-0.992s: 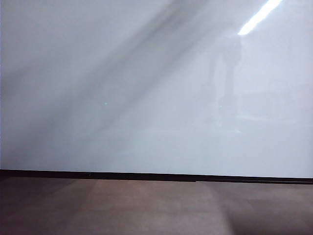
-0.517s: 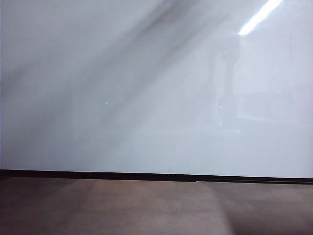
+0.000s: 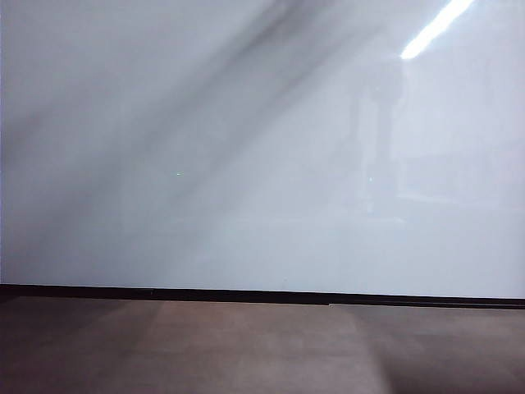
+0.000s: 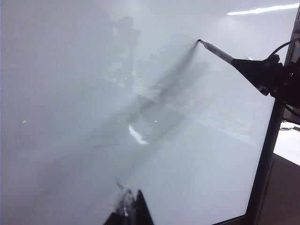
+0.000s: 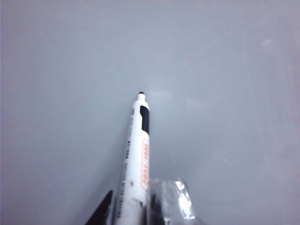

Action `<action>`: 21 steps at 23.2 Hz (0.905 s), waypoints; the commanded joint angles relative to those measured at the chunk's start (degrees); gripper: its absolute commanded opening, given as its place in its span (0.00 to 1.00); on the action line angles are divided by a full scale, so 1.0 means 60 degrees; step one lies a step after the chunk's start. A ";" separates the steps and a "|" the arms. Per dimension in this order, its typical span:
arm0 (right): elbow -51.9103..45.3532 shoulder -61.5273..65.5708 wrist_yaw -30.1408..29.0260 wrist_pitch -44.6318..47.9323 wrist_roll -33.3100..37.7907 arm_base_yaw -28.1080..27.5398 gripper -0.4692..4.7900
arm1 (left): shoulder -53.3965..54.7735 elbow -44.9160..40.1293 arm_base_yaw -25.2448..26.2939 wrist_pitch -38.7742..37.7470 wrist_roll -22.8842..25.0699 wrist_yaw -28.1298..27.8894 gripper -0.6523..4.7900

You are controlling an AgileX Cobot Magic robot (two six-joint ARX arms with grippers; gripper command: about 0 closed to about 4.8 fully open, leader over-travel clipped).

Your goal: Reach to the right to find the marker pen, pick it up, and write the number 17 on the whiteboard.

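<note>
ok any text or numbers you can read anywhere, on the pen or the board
None can be read.
Pen, held by the right gripper: an orange label and dark small print run along the barrel, too blurred to read.
Whiteboard: no writing, only reflections.
Left gripper: no markings visible.

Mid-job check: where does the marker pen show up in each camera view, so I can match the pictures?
Exterior view: the marker pen is not in the picture, only the whiteboard.
Left wrist view: marker pen at upper right, held by the right gripper, tip at the board.
Right wrist view: marker pen low centre, tip toward the board.
Shared landmark: the whiteboard's glossy white face.
</note>
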 commanded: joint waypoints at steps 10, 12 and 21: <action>0.0018 0.0317 0.0025 -0.0200 0.0087 0.0004 0.08 | 0.0011 0.0051 0.0011 0.0069 0.0040 -0.0022 0.11; -0.0127 0.0332 0.0029 -0.0189 0.0211 0.0004 0.08 | 0.0011 0.0051 0.0011 0.0069 0.0040 -0.0022 0.11; -0.0954 0.0328 0.0208 -0.0149 0.0364 0.0004 0.08 | 0.0011 0.0051 0.0011 0.0066 0.0040 -0.0022 0.11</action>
